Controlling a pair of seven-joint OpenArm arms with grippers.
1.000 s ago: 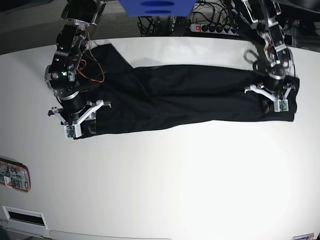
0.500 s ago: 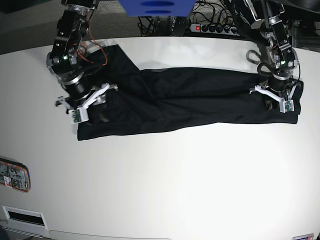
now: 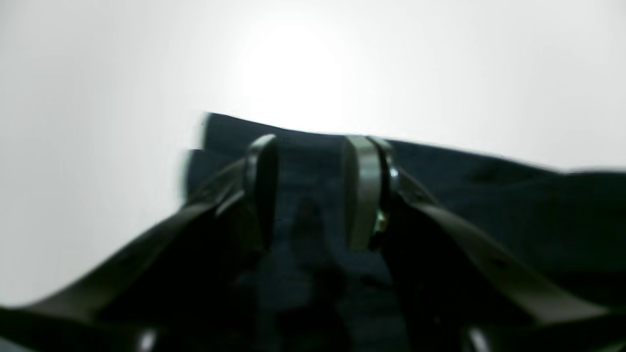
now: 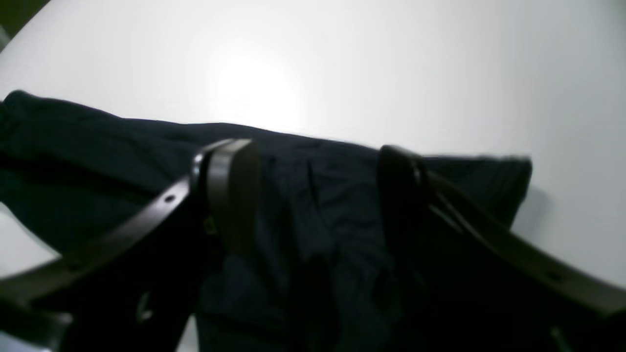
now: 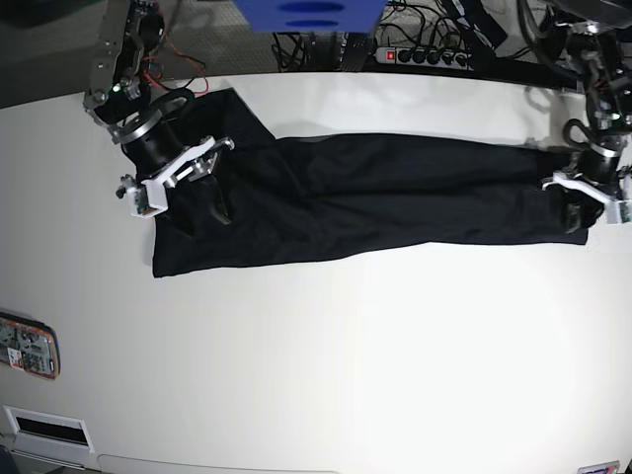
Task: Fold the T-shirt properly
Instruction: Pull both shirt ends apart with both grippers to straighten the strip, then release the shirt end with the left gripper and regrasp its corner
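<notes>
The broad white desk (image 5: 326,365) fills nearly all of the base view, smooth and bare in front, with a bright glare patch on it in both wrist views.

Across its far half lies the plain black short-sleeved T-shirt (image 5: 375,197) of thin soft cloth, folded into a long band that runs from one side of the desk to the other. At the base view's left end the band widens, with a flap reaching up toward the desk's back edge and a squared lower corner lying flat. The other end narrows to a blunt edge near the desk's right rim. Shallow wrinkles run along its length.

My right pincer (image 5: 176,173) hangs over the wide end of the shirt, tilted, its dark fingers spread. From its wrist camera I see the right pincer (image 4: 313,195) with both dark fingers well apart and only wrinkled black cloth showing in the gap; nothing is pinched between them.

My left pincer (image 5: 591,195) sits over the narrow end of the shirt, right at the cloth's edge. Through its wrist camera the left pincer (image 3: 313,190) shows a clear gap between the two fingers, narrower than on the other side, with the shirt lying flat below and its edge just past the fingertips. It grips nothing.

At the desk's near left edge rests a small orange-rimmed flat device (image 5: 28,346).
</notes>
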